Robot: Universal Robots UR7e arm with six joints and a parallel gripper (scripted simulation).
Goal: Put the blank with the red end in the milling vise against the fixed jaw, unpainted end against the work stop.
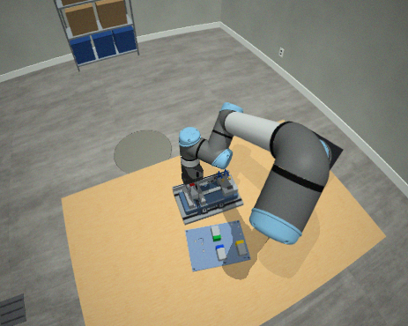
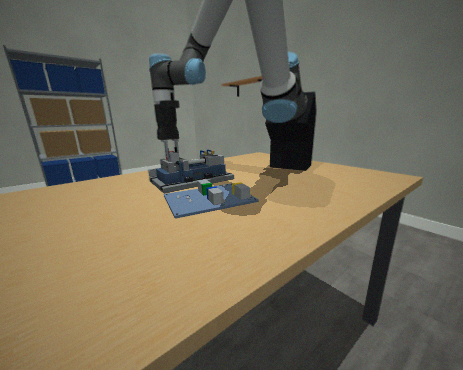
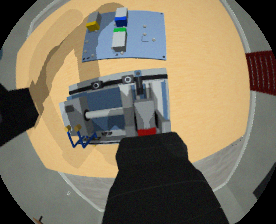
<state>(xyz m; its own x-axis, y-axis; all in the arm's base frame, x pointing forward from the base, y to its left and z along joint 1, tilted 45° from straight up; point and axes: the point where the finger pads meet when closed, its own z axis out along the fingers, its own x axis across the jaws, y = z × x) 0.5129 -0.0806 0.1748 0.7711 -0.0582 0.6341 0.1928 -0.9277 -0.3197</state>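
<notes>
My gripper (image 1: 193,183) (image 2: 172,150) is shut on the blank with the red end (image 2: 173,156) (image 3: 145,111), over the left part of the milling vise (image 1: 211,214) (image 2: 197,177). The blank looks to be just above the gap between the jaws. Its red end points to the back, away from the work stop (image 3: 139,86), and its unpainted end points toward it. The fixed jaw (image 3: 162,112) is beside it. My gripper's body hides the fingertips in the wrist view. Whether the blank touches jaw, stop or bars cannot be told.
The blue plate (image 1: 203,261) (image 3: 156,49) lies in front of the vise. It bears the green-ended blank (image 1: 215,231) (image 3: 119,42), the blue-ended blank (image 1: 221,253) (image 3: 121,14) and the yellow-ended blank (image 1: 241,248) (image 3: 94,18), standing apart. Blue hoses (image 3: 81,140) rise from the vise's other end.
</notes>
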